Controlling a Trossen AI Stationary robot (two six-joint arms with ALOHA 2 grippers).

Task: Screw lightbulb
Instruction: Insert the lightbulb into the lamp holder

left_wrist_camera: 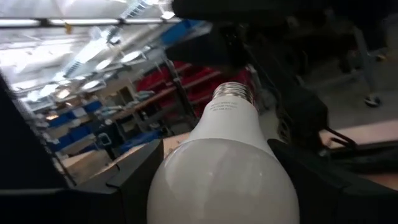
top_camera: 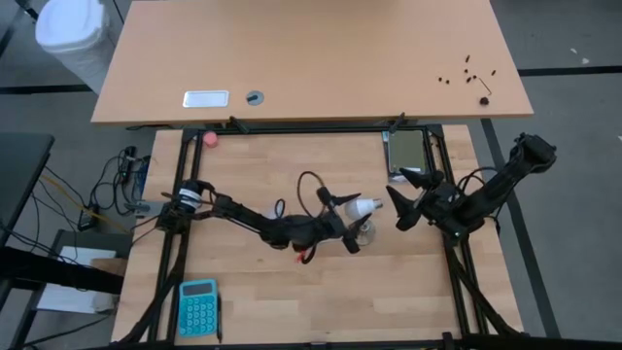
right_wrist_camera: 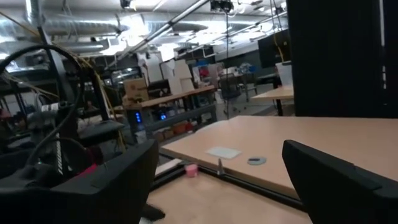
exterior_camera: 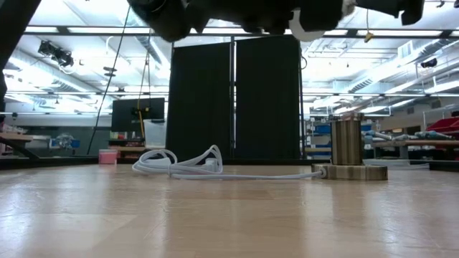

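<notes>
Above mid-table: lightbulb [top_camera: 363, 207] clamped by its globe in the left gripper [top_camera: 352, 222], screw base aimed toward three o'clock, clear of the wood. Not yet threaded; socket [exterior_camera: 347, 154] standing bare on the table, everything left to do. Right gripper [top_camera: 400, 199] just beside at three o'clock, spread wide, empty.

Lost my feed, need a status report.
Left hand shut on lightbulb, held above socket. Right hand open, empty, beside the bulb. White cord runs to socket's base.
</notes>
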